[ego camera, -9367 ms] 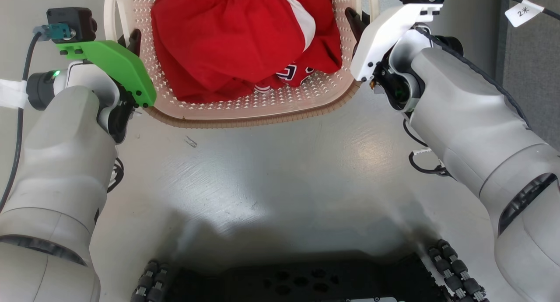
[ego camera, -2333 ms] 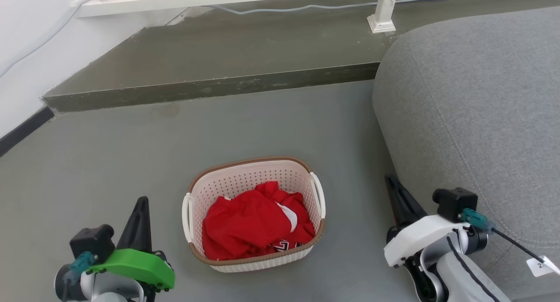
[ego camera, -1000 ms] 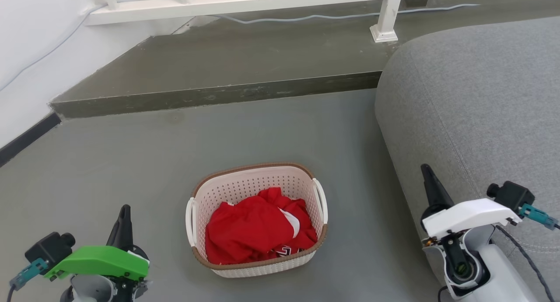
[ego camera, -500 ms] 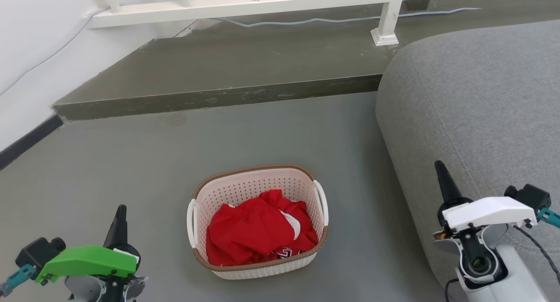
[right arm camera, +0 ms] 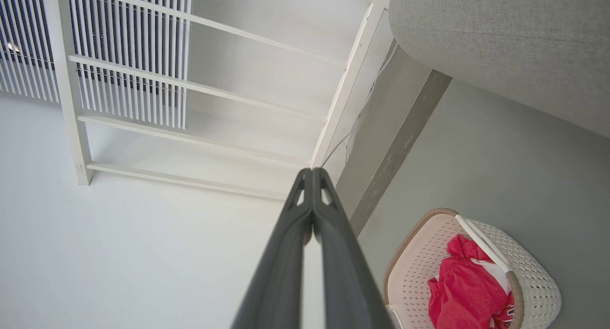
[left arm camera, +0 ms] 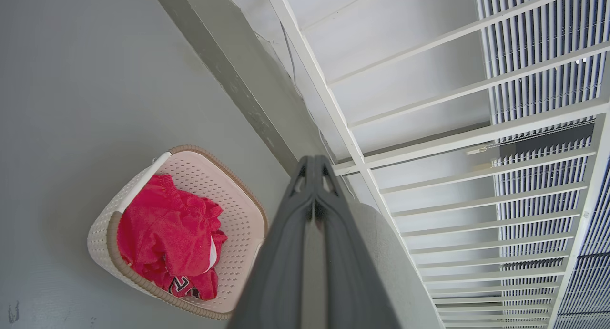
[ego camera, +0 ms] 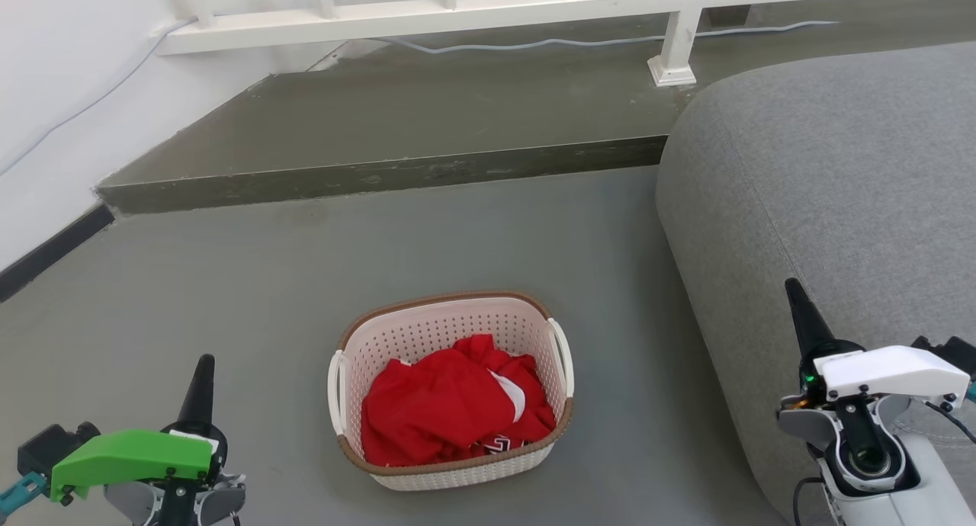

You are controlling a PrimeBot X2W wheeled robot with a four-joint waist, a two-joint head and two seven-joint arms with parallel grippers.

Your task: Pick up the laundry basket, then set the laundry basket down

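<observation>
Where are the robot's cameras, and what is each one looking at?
Head view: on the robot's head, looking forward and down at the laundry basket on the floor beside the grey sofa; left gripper lower left, right gripper lower right.
Left wrist view: on the left wrist, looking along its shut fingers toward the white railing; basket at left.
Right wrist view: on the right wrist, looking along its shut fingers toward the railing; basket lower right.
Shared: all three show the basket and the railing.

— How do my arms sit?
— Left arm [ego camera: 171,499] low at my left, right arm [ego camera: 869,450] low at my right; left jaws and right jaws pressed together, empty, tips pointing forward.
</observation>
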